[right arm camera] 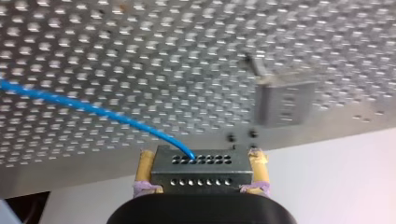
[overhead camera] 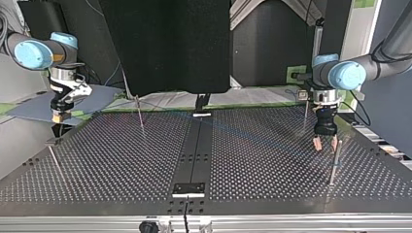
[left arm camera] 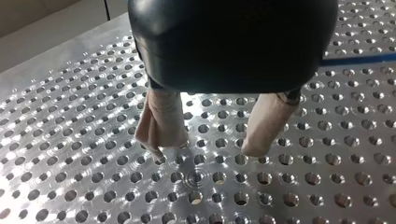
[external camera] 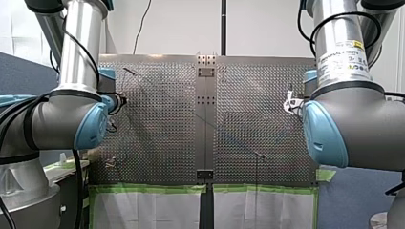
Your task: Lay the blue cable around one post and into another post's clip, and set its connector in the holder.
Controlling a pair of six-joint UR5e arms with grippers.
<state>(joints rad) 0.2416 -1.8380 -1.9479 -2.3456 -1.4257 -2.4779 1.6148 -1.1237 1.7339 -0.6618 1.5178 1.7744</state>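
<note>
perforated steel table (overhead camera: 272,165), top view, l to r: my right gripper (overhead camera: 60,118) hangs at the view's left, just above the plate's edge. thin posts (overhead camera: 140,114) stand well apart across the plate. a dark centre rail (overhead camera: 194,155) splits it. my left gripper (overhead camera: 325,144) is at the view's right, pointing down, close over the plate.

right wrist view: yellow pads (right arm camera: 146,163) of my right gripper (right arm camera: 201,161) are clamped on the connector (right arm camera: 201,173), a grey metal block w/ two rows of small holes. the blue cable (right arm camera: 93,109) leaves the connector's upper row and runs off in a shallow curve across the table. the holder (right arm camera: 285,102), a grey block on a stem, stands ahead of the gripper, apart from the connector; it is blurred, detail n/a.

left wrist view: beige pads (left arm camera: 161,119) of my left gripper (left arm camera: 205,149) stand apart w/ nothing between them, tips just above the holes. a short run of blue cable (left arm camera: 359,59) lies well beyond them.

front view: label (external camera: 345,56) on my right arm (external camera: 353,129), yellow corner mark, print too small to read.
</note>
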